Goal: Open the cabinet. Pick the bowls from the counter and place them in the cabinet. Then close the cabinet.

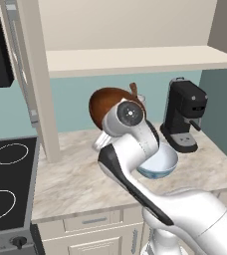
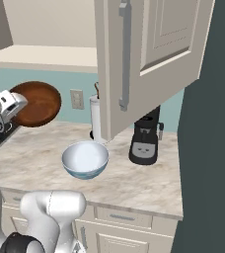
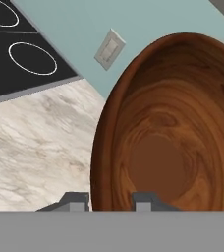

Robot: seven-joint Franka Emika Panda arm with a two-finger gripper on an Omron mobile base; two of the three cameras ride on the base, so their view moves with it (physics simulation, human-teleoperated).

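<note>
We see the cabinet (image 2: 149,59) open: its right door swings out over the counter (image 2: 45,148), lower edge hanging above the white bowl (image 2: 85,159), and the left door (image 1: 36,84) stands edge-on beside the stovetop (image 1: 6,179). The pale inner shelf (image 1: 135,59) lies bare along its front edge, with open air between it and the counter below.

The gripper (image 3: 111,201) pinches the rim of the brown bowl (image 3: 168,133), one fingertip (image 3: 74,202) outside the wall and the other inside. The bowl is lifted clear of the counter, tilted on edge, in front of the teal wall and below the shelf.

Around it: a black coffee machine (image 1: 184,119) stands at the back right of the counter, a white utensil holder (image 2: 95,118) against the wall near a wall socket (image 2: 76,99). The white bowl sits upright on the counter near the front, apart from the coffee machine.

The brown bowl is glossy dark wood with swirling grain and a flat round floor. The white bowl carries a blue pattern outside and a plain pale inside.
</note>
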